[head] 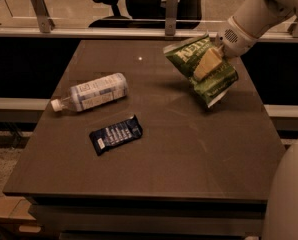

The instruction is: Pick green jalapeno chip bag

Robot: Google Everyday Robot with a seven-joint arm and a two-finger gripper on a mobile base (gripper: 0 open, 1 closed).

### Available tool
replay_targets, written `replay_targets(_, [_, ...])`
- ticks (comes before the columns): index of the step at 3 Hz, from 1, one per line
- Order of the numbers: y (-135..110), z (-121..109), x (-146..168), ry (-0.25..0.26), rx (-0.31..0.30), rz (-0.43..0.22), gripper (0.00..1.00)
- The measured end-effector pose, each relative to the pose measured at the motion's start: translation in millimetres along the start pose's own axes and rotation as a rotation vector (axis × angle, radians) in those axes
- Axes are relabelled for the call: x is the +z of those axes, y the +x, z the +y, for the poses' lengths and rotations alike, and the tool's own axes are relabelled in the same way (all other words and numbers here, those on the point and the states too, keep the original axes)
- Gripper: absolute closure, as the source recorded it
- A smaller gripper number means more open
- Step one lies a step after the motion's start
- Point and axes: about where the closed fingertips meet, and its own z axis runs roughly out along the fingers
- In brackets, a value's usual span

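The green jalapeno chip bag [204, 71] with white lettering hangs tilted above the right side of the brown table [189, 154], its lower corner just over the surface. My gripper [209, 63] comes in from the upper right on a white arm and is shut on the middle of the bag; one pale finger [207, 64] shows across the bag's front.
A clear bottle with a white label [91, 92] lies on its side at the left. A small dark blue wrapper [116, 134] lies in front of it. A railing and an office chair [139, 1] stand behind the table. Part of my white body [289, 194] fills the lower right corner.
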Motion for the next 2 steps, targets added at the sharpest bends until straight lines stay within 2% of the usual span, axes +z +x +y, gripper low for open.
replay_targets(2, [-4, 16, -39, -0.003, -0.044, -0.060, 1.00])
